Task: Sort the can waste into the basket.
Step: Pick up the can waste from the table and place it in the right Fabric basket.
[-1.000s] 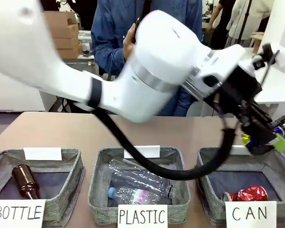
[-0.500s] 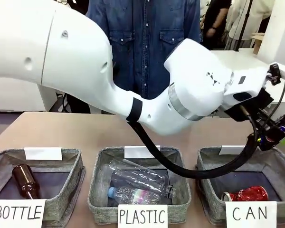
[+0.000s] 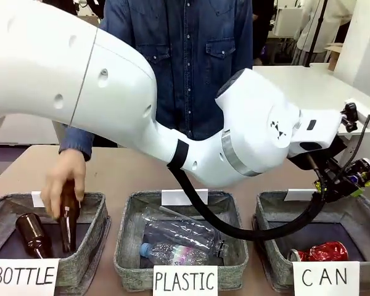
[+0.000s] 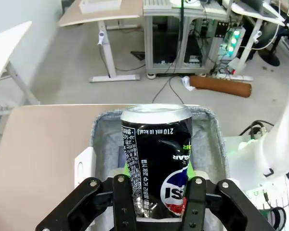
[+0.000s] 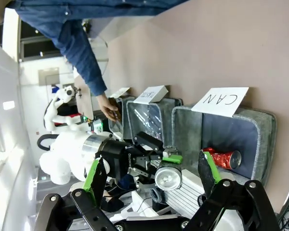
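Dark metal drink can (image 4: 156, 161) with yellow-green print sits between the left gripper's (image 4: 155, 217) fingers above the grey woven "CAN" basket (image 3: 362, 217); whether they grip, unclear. Right gripper's (image 5: 151, 175) fingers spread wide, empty.

I see the left arm (image 3: 142, 105) spanning the front view from 9 to 3 o'clock, blocking any crossing above the baskets. Its end effector (image 3: 348, 185) carries the dark can (image 3: 361, 174) above the CAN basket (image 3: 357, 213); the dented red can (image 3: 320, 252) lies at that basket's 6 o'clock, leaving bare floor toward 12. The PLASTIC basket (image 3: 126, 246) is crowded with clear plastic bottles (image 3: 179, 237). The person's hand (image 3: 65, 182) and two brown glass bottles (image 3: 34, 237) occupy the BOTTLE basket (image 3: 98, 228). The counter (image 3: 129, 169) behind the baskets lies bare.
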Robot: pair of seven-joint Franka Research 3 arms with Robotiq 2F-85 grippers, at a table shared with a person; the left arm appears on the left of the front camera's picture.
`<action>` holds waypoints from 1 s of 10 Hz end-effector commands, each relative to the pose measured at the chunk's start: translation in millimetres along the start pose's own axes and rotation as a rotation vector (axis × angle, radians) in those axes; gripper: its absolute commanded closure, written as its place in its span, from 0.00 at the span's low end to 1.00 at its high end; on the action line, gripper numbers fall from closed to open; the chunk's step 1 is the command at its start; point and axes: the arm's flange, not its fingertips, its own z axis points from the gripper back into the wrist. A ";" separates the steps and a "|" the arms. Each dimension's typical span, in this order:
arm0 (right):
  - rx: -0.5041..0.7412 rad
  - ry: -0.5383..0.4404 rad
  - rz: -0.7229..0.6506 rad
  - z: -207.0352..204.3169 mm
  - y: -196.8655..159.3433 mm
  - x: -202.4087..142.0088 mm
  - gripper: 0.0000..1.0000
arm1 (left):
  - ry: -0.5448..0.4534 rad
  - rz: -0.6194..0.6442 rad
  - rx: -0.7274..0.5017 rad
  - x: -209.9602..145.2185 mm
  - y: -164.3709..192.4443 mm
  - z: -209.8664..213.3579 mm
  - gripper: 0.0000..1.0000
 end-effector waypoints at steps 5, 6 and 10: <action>-0.007 -0.002 -0.013 0.9 3.4 -0.4 0.00 | 0.012 0.043 0.004 9.0 6.6 3.5 0.00; -0.007 -0.002 -0.013 0.9 3.4 -0.4 0.00 | 0.008 0.046 0.004 8.8 7.3 4.6 0.00; 0.000 0.000 0.000 0.0 0.0 0.0 0.00 | 0.040 0.073 -0.009 6.9 5.7 14.2 0.00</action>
